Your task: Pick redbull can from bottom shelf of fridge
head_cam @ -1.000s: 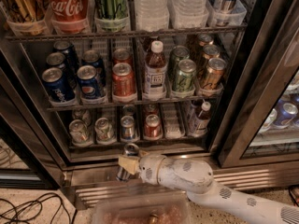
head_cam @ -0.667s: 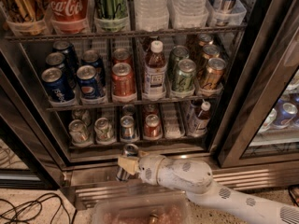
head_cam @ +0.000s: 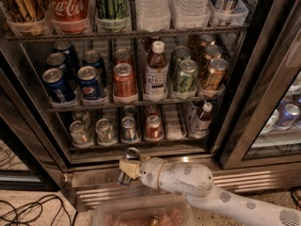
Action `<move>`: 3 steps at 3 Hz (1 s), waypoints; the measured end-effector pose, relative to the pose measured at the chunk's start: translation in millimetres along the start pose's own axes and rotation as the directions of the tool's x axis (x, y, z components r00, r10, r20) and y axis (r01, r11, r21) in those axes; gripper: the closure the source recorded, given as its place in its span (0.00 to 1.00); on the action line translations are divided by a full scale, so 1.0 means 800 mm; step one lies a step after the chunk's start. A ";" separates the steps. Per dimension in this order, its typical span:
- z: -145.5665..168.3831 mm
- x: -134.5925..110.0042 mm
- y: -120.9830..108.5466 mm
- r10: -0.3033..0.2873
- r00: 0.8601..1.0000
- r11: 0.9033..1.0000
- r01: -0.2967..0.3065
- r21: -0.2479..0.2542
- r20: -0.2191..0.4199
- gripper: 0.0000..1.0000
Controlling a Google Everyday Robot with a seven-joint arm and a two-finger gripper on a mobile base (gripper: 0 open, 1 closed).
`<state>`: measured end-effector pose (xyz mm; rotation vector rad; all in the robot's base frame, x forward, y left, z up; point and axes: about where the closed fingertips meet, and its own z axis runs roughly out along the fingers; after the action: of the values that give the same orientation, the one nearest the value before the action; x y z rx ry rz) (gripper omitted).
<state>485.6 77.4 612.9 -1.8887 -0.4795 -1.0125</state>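
On the top rack a Coca-Cola can (head_cam: 70,6) stands near the left end, a green can (head_cam: 111,4) beside it, and water bottles (head_cam: 153,6) toward the right. On the middle rack, Pepsi cans (head_cam: 89,81) fill the left end, then orange-red cans (head_cam: 124,81), a white-capped bottle (head_cam: 156,72), green cans (head_cam: 186,74) and bronze cans (head_cam: 214,74) at the right end. Lower down sit a small red can (head_cam: 154,126) and a small bottle (head_cam: 202,119). Cables (head_cam: 28,211) lie on the floor at lower left. A clear tub (head_cam: 141,213) sits at the bottom edge. My gripper (head_cam: 128,167) clasps the redbull can (head_cam: 131,153) before the sill.
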 end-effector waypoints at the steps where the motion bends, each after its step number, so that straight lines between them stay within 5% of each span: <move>1: 0.000 0.000 0.000 0.000 1.000 1.000 0.000 0.000 0.000 1.00; 3: 0.004 -0.012 0.008 0.001 1.000 1.000 -0.001 0.000 -0.005 1.00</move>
<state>485.8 77.1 600.9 -1.8854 -0.4754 -1.0164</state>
